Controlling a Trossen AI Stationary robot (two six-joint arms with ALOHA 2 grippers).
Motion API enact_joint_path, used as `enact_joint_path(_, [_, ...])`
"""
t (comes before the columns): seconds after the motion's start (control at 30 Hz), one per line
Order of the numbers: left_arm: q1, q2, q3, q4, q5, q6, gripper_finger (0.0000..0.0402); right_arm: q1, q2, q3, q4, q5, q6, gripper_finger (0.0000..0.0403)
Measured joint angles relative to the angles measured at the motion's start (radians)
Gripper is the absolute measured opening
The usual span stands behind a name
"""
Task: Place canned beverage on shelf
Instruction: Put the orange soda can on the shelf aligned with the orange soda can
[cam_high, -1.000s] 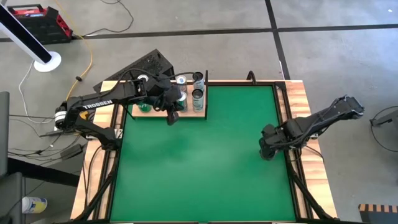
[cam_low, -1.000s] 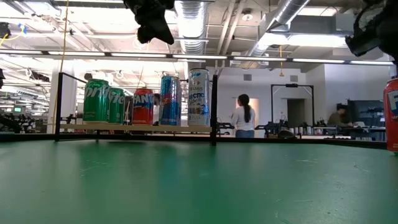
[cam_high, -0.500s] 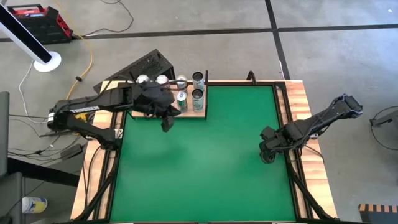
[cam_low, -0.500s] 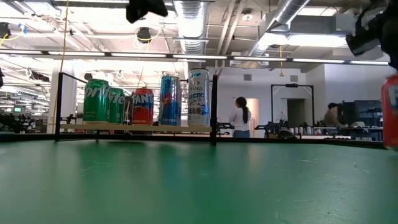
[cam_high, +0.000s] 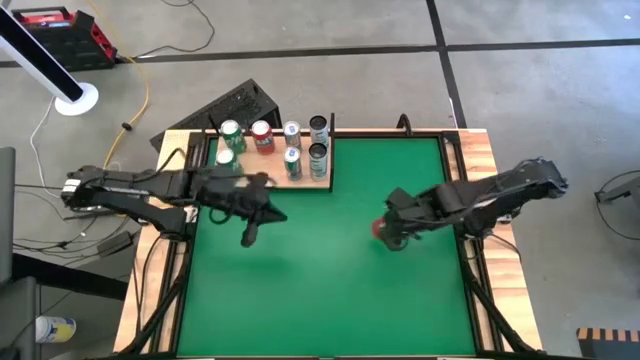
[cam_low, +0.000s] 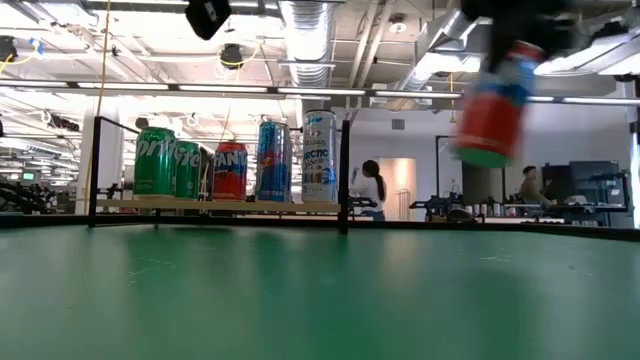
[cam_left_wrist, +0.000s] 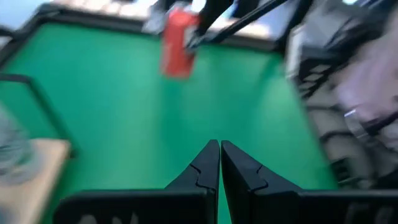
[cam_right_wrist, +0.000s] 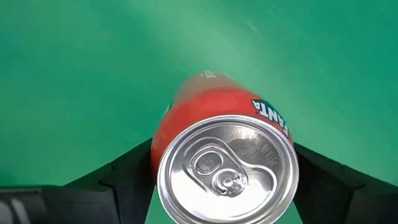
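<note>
Fanta can (cam_right_wrist: 221, 134), red with a silver top, sits clamped between the jaws of our right gripper (cam_high: 392, 231), lifted clear of the green mat (cam_high: 330, 290) and slightly tilted in the low view. We judge the pick done; what remains is carrying it across to the shelf (cam_high: 305, 182), well apart from the jaws, and setting it down there. Seven cans already stand on that pale wooden panel: green ones, a red one, blue ones and two tall pale ones, so free space looks tight. Our left gripper (cam_high: 249, 233) hangs above the mat just off the shelf's front edge, its jaws pressed together on nothing. Beyond the table we see an open workshop with ceiling ducts, strip lights and a person (cam_low: 375, 190) standing far off.
</note>
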Motion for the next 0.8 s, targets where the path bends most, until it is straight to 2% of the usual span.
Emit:
enact_joint_path(0.17, [-0.038, -0.116, -0.235, 0.344, 0.042, -0.059, 0.0, -0.046, 0.191, 0.193, 0.119, -0.001, -0.128, 0.0325])
enact_joint_path(0.23, [-0.049, -0.129, -0.282, 0.394, 0.042, -0.017, 0.0001, -0.068, 0.266, 0.272, 0.136, -0.003, -0.18, 0.0325])
enact_joint_path(0.37, [-0.061, -0.13, -0.319, 0.328, 0.041, 0.005, 0.0027, -0.124, 0.429, 0.412, 0.141, -0.026, -0.278, 0.0325])
enact_joint_path(0.63, [-0.078, -0.13, -0.321, 0.218, 0.034, 0.006, 0.0145, -0.196, 0.752, 0.736, 0.118, -0.135, -0.453, 0.0325])
enact_joint_path(0.8, [-0.078, -0.13, -0.322, 0.171, 0.005, -0.043, 0.02, -0.219, 0.911, 0.954, 0.004, -0.18, -0.548, 0.0325])
